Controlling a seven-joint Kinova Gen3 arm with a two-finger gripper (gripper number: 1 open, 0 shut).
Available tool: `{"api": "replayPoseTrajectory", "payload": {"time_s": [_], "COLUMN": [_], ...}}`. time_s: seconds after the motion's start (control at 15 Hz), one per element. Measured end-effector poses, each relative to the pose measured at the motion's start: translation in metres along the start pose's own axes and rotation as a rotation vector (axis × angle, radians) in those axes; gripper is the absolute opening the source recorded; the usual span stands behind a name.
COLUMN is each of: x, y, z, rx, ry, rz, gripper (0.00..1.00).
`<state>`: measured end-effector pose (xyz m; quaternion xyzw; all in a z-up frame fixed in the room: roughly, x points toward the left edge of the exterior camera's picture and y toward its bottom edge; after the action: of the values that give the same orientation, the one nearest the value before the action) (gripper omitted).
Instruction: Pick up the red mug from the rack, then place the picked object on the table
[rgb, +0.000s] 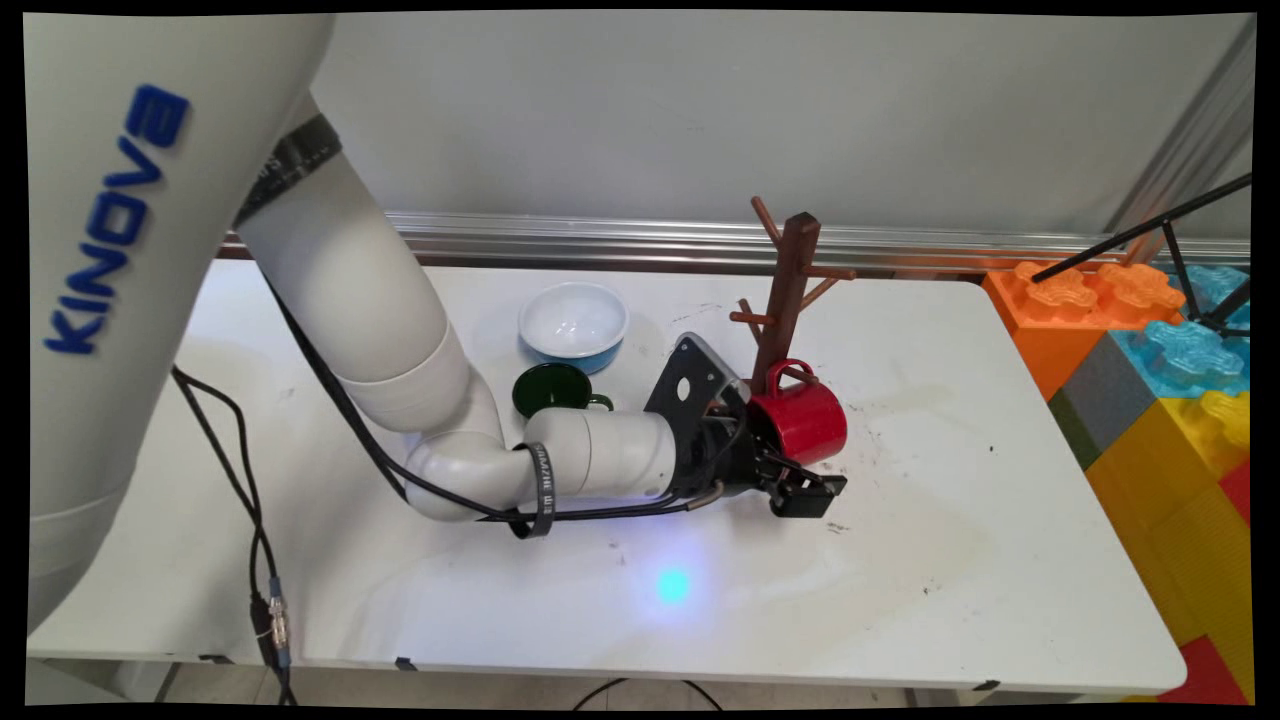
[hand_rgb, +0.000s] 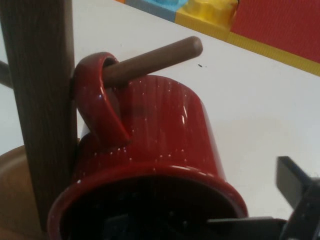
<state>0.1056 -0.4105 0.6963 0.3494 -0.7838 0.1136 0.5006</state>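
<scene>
A red mug (rgb: 805, 420) (hand_rgb: 165, 125) hangs by its handle on a low peg (hand_rgb: 150, 62) of the brown wooden mug tree (rgb: 790, 290) (hand_rgb: 40, 100), its mouth tilted toward the hand. My gripper (rgb: 790, 465) (hand_rgb: 215, 217) is right at the mug's rim and stands open. One finger reaches into the mouth. The other finger (hand_rgb: 295, 182) sits outside the wall with a gap to it. The mug hides the inner finger in the main view.
A dark green cup (rgb: 555, 388) and a white bowl with a blue outside (rgb: 573, 320) stand behind my forearm. Big coloured building blocks (rgb: 1150, 370) (hand_rgb: 280, 20) are stacked at the white table's (rgb: 950, 560) right end. Black cables hang at the left.
</scene>
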Motion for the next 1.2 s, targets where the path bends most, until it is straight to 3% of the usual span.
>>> {"api": "replayPoseTrajectory", "payload": {"time_s": [0.07, 1.2], "x": [0.0, 0.012], "y": [0.0, 0.015], "z": [0.001, -0.005], "rx": [0.0, -0.033], "ry": [0.0, 0.026], "rz": [-0.002, 0.008], "gripper": [0.0, 0.0]}}
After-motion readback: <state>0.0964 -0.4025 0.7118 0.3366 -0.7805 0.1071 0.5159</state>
